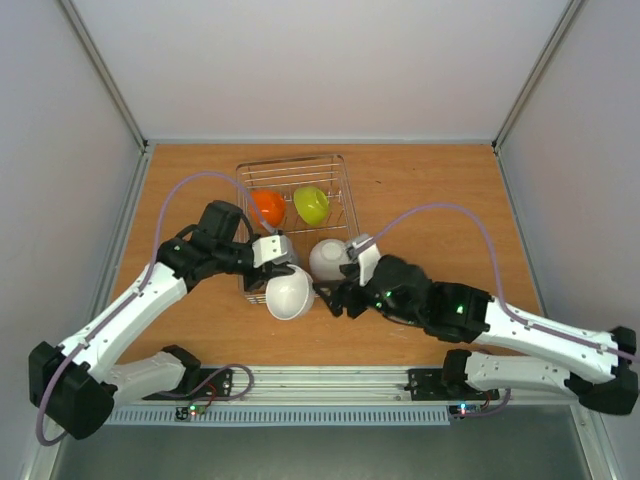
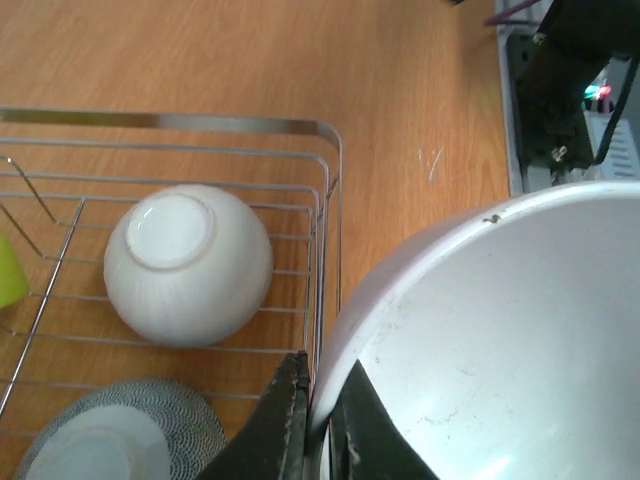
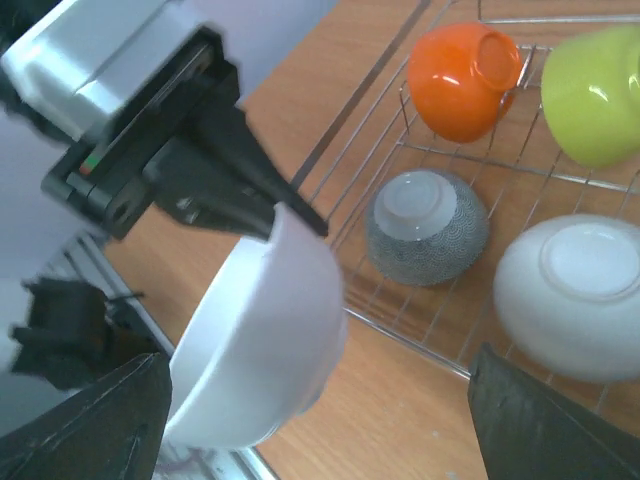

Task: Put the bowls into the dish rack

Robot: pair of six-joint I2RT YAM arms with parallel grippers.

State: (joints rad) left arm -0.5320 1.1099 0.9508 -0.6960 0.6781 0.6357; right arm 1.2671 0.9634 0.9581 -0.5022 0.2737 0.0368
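glossy white bowl (image 2: 500, 330), round, faint scuffs and specks inside

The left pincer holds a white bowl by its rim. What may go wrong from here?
1. The held white bowl is pinched only at its rim by the left pincer; it may slip.
2. It hangs outside the dish rack, so it may strike the wire wall or the upturned white bowl inside.

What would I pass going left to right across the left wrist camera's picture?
Lime green bowl → upturned white bowl → rim of the dish rack → held white bowl.
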